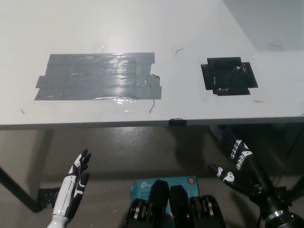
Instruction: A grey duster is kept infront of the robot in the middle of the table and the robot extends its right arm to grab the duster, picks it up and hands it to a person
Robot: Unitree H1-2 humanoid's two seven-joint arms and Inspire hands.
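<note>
No grey duster anywhere on the white table (pixel 142 28), so nothing to aim at. My black right hand (pixel 235 164), fingers spread and empty, hangs lower right; white left hand (pixel 76 183) open lower left.

white table (pixel 142 28), grey tape patch (pixel 97 76), both hands open

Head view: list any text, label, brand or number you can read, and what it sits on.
Teal box on the floor below the table edge: a white logo and an orange round mark show, too small and partly hidden to read.
Grey tape patch and black tape patch on the table: no writing.
</note>
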